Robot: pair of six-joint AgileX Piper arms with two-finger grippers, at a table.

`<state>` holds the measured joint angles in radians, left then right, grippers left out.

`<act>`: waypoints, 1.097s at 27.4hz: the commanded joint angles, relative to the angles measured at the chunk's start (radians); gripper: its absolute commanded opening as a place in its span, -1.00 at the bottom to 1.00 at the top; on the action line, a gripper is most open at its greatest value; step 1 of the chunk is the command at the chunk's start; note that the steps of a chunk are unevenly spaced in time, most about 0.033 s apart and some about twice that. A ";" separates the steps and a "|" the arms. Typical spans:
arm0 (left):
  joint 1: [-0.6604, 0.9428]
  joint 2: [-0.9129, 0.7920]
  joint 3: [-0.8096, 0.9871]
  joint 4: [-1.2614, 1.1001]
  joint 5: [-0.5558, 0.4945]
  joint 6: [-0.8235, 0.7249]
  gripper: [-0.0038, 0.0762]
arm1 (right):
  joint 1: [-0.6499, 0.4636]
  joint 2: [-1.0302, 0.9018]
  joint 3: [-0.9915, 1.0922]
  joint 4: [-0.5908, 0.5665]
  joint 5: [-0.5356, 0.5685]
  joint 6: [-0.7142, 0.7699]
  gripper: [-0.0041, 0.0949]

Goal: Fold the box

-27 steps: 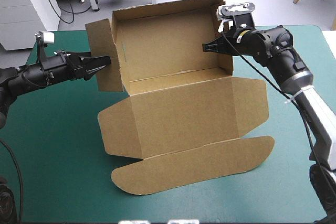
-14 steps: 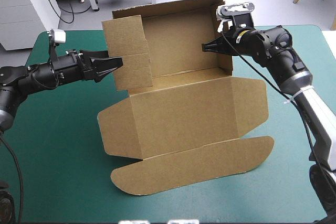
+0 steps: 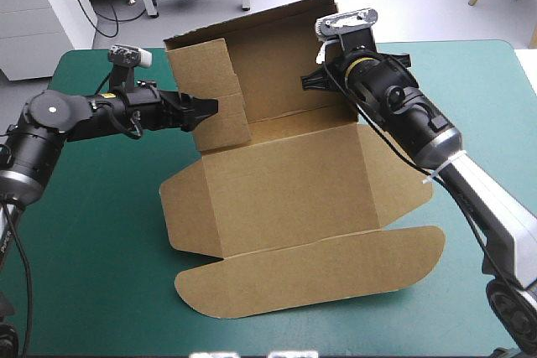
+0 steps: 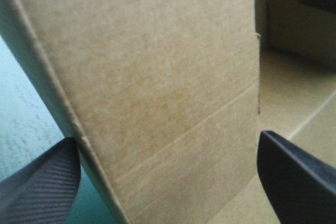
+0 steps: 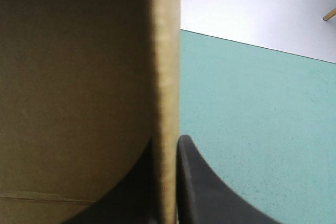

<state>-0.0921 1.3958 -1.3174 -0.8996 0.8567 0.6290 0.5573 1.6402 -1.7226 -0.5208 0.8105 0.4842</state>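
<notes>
Brown box (image 3: 285, 182) part-raised; L gripper (image 3: 211, 107) spread round flap, R gripper (image 3: 307, 83) clamps wall.

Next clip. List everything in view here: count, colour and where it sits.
table cover: one, teal-green, under everything.
box: one, brown, mid-table; back wall and left side flap raised, lid flat toward the near edge.
left gripper: one, black, open, at the raised left flap.
right gripper: one, black, shut on the box's right wall.
</notes>
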 commanded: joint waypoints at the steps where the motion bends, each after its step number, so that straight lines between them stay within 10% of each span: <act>1: -0.120 -0.043 -0.077 0.211 -0.135 -0.278 0.68 | 0.008 -0.048 -0.034 -0.031 -0.078 0.041 -0.91; 9: -0.292 -0.041 -0.078 0.797 -0.290 -0.878 0.68 | 0.008 -0.050 -0.034 -0.025 -0.070 0.041 -0.91; 30: -0.293 0.035 -0.082 0.809 -0.413 -0.887 0.43 | 0.008 -0.050 -0.034 0.017 -0.065 0.025 -0.92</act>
<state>-0.3774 1.4657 -1.3646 -0.0729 0.5239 -0.2457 0.5631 1.6402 -1.7226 -0.4853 0.8153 0.5087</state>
